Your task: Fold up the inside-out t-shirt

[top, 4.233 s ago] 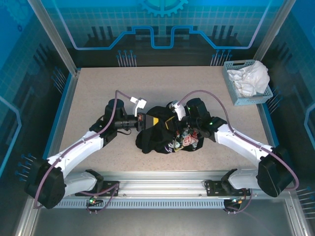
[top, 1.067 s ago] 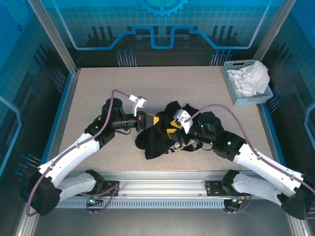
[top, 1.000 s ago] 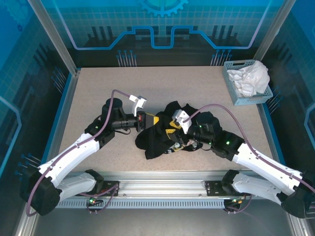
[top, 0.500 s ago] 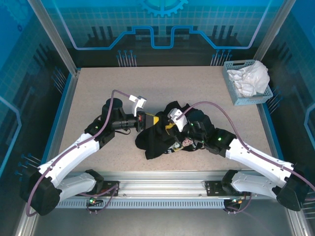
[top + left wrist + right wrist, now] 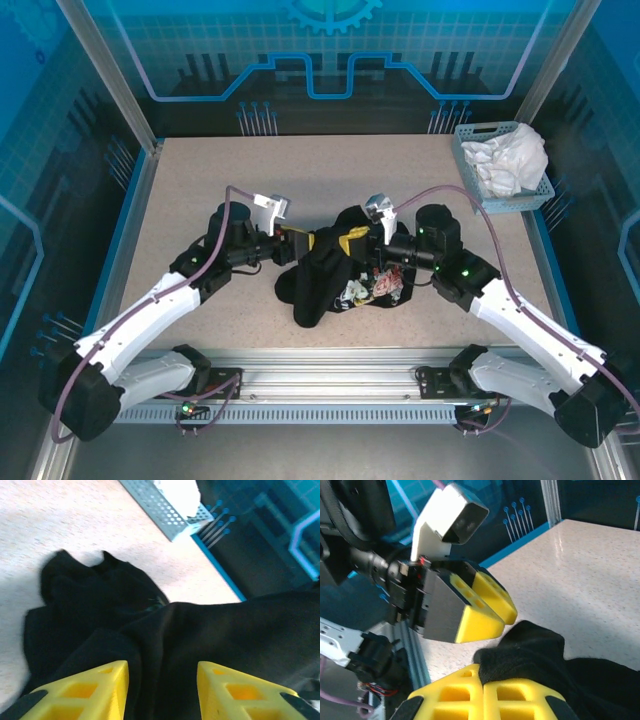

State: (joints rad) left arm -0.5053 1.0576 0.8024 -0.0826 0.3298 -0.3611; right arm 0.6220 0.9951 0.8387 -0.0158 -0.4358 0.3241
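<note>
While the inside-out t-shirt (image 5: pixel 325 290) lay in the middle of the table (image 5: pixel 200 190), between the two arms, it was bunched into a heap rather than spread out. It was a dark, rumpled mass of black cloth, thick with folds, and a narrow tongue of it ran toward the near edge on the left side. A small red-and-white graphic (image 5: pixel 368 290) showed on the right part of the heap, crumpled so that its design could not be read. At the far side of the heap a fold stood up higher than the rest, and both grippers met there, tip nearly to tip.

The right gripper (image 5: pixel 482 680) had its yellow fingers pressed together. In the right wrist view a thick roll of the black cloth sat right at their tips, seemingly pinched there. The left gripper (image 5: pixel 161 670) had its fingers parted. In the left wrist view black cloth filled the gap between them, and whether it touched either finger could not be told. From that same view the cloth looked matte and soft, with a lobed edge resting on the speckled tabletop beyond.

Well away, at the far right corner of the table, a pale perforated basket (image 5: pixel 500 205) held a white cloth (image 5: pixel 510 155).
</note>
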